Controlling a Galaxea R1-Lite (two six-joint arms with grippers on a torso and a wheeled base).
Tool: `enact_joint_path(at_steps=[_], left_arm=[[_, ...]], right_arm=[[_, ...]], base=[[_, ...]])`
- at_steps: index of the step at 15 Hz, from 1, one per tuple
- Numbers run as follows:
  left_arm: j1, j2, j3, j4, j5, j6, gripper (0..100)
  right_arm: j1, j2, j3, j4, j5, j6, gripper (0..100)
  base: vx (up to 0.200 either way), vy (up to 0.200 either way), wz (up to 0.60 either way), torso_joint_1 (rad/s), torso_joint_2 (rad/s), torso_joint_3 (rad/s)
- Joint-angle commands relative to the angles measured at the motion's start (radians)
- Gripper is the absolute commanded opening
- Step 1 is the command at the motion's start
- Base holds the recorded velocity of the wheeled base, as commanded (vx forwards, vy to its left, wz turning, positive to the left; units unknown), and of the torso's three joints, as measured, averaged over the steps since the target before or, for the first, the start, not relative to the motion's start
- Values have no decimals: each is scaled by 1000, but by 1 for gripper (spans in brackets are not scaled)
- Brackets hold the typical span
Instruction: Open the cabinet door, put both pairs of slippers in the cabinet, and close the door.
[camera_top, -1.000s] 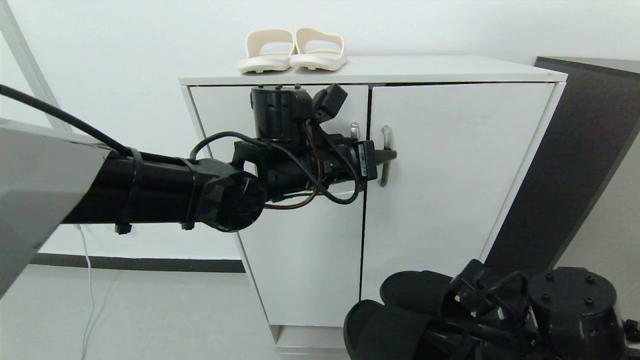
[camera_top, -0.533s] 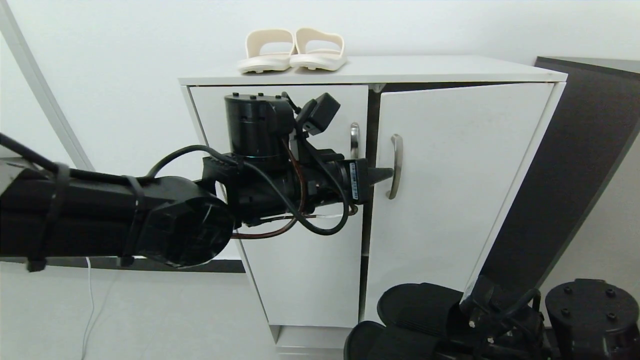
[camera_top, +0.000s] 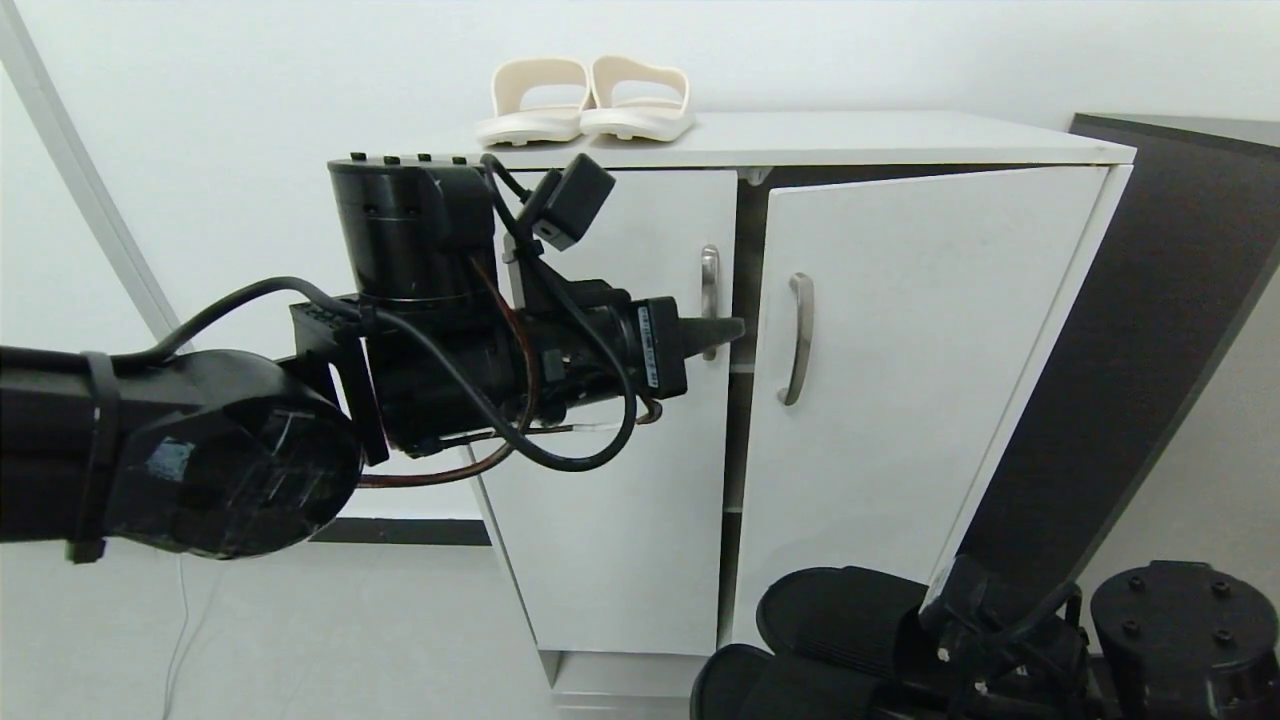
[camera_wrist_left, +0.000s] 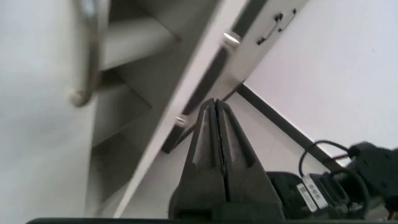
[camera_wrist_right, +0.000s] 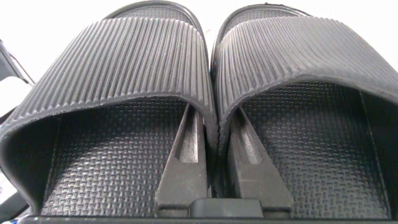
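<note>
The white cabinet (camera_top: 900, 140) has its right door (camera_top: 900, 400) ajar, with a dark gap beside the left door (camera_top: 600, 520). My left gripper (camera_top: 738, 327) is shut and empty. Its tip hangs in front of the gap, between the left handle (camera_top: 709, 290) and the right handle (camera_top: 796, 340). From the wrist, its closed fingers (camera_wrist_left: 208, 143) point at the door's edge and the shelves inside. A cream pair of slippers (camera_top: 585, 100) sits on the cabinet top. My right gripper (camera_wrist_right: 214, 155) is shut on the black slippers (camera_top: 830, 610), low in front of the cabinet, with one finger inside each.
A dark grey panel (camera_top: 1150, 350) stands close against the cabinet's right side. A white wall lies behind, and a white cable (camera_top: 180, 620) hangs down to the grey floor at the left. Open floor lies left of the cabinet.
The left gripper pulled the right door ajar by its handle, then came off it and drew back to the left. The right arm with the black slippers shifted a little.
</note>
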Motion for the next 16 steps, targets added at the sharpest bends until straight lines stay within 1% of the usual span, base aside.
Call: enact_joint_path(at_steps=[1, 3, 5, 8, 9, 11, 16], left_arm=[[26, 33, -28, -1, -3, -17, 0], [35, 63, -73, -1, -3, -49, 0], [37, 129, -140, -12, -3, -58, 0], [35, 244, -234, -73, 3, -58, 0], [35, 272, -257, -76, 2, -58, 0], [28, 292, -277, -80, -1, -58, 0], [23, 292, -272, -80, 3, -60, 0]], right_arm=[[1, 2, 0, 0, 1, 0, 0], [1, 2, -2, 0, -1, 0, 0], [1, 2, 0, 0, -1, 0, 0], [1, 2, 0, 0, -1, 0, 0], [2, 2, 0, 0, -3, -1, 0], [15, 8, 1, 3, -1, -1, 0], [24, 22, 1, 2, -3, 0, 0]], base=[[0, 0, 0, 0, 0, 0], [0, 0, 0, 0, 0, 0], [0, 0, 0, 0, 0, 0], [0, 0, 0, 0, 0, 0], [0, 0, 0, 0, 0, 0], [0, 0, 0, 0, 0, 0], [0, 0, 0, 0, 0, 0]])
